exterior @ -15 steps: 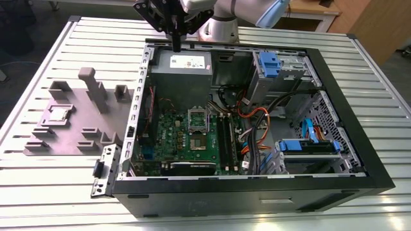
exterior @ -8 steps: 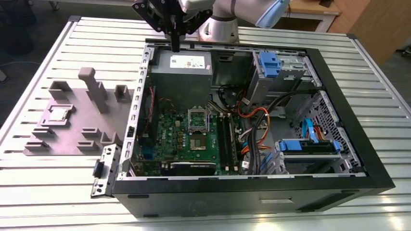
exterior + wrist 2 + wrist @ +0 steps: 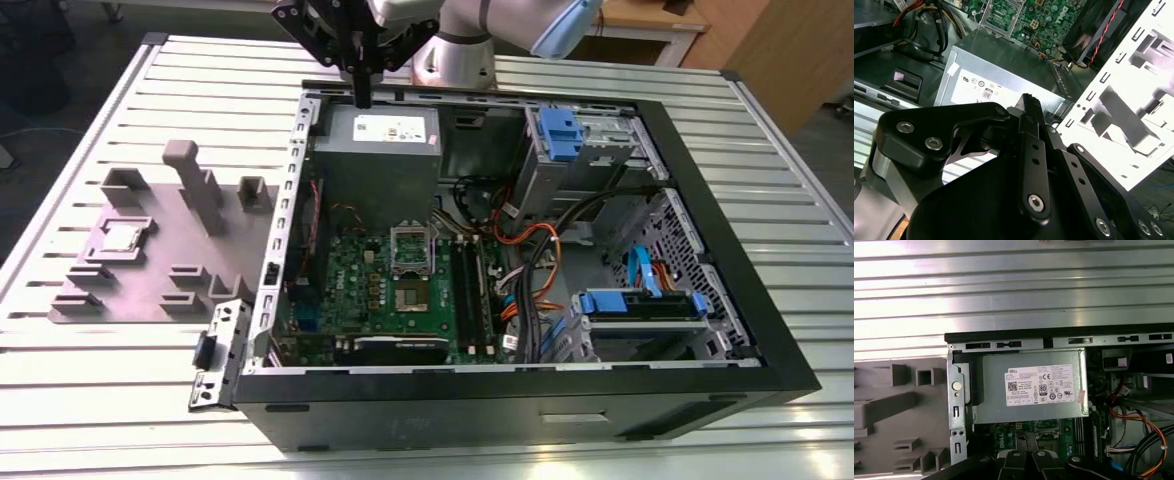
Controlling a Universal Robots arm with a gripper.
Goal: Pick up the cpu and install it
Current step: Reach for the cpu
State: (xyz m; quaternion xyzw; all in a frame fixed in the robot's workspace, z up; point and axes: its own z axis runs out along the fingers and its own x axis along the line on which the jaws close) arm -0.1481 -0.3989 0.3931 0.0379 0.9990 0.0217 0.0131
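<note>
jaws clenched near power supply (image 3: 380, 165); cpu (image 3: 124, 235) flat silver square on grey fixture (image 3: 147, 292)

Slatted table (image 3: 134, 400) — bears computer case (image 3: 534, 412) (side open), grey fixture (image 3: 140, 288).

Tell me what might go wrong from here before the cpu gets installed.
1. The gripper hangs over the power supply, close to the case's metal rim; a low sweep toward the cpu might clip that rim.
2. The cpu lies on the grey tray among upright blocks, which the gripper could strike on descent.
3. Loose orange cables run beside the green board and might snag the gripper during installation.
</note>
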